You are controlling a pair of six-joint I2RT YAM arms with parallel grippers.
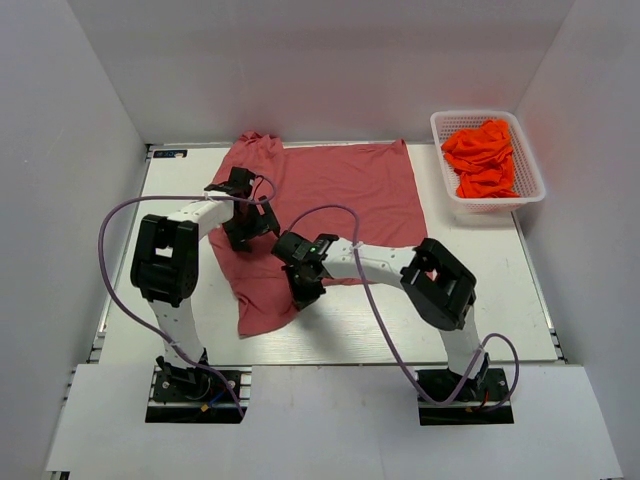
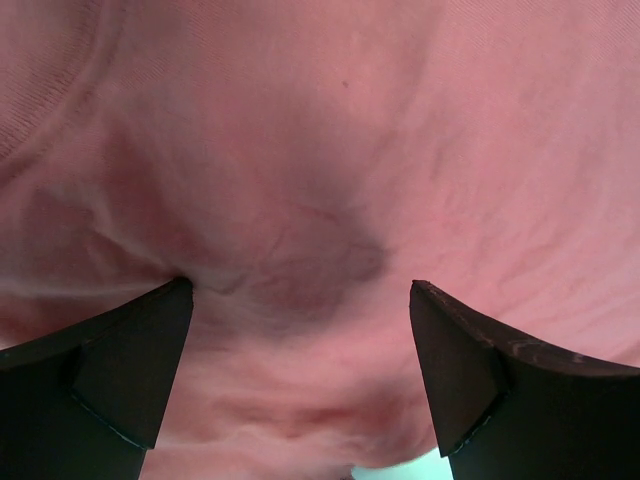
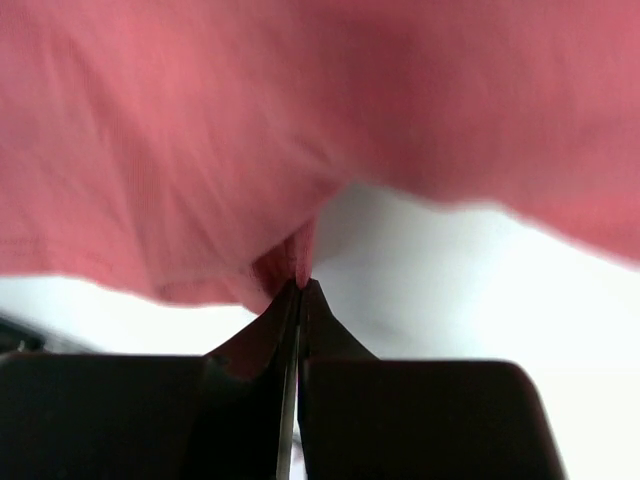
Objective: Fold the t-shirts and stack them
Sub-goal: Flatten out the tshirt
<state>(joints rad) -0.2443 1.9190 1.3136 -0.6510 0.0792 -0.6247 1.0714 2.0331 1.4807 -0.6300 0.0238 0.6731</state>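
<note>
The rose-red t-shirt (image 1: pixel 340 190) lies spread across the back of the table, with its left part rumpled and trailing toward the front. It fills the left wrist view (image 2: pixel 330 150) and hangs across the right wrist view (image 3: pixel 200 130). My left gripper (image 1: pixel 245 222) is open, its fingers (image 2: pixel 120 370) spread wide just over the cloth near the shirt's left side. My right gripper (image 1: pixel 302 290) is shut on a pinched fold of the rose-red shirt's lower edge (image 3: pixel 300 255). The orange t-shirts (image 1: pixel 482 158) are piled in the basket.
A white mesh basket (image 1: pixel 530 195) stands at the back right corner. White walls enclose the table on three sides. Purple cables loop from both arms over the front of the table.
</note>
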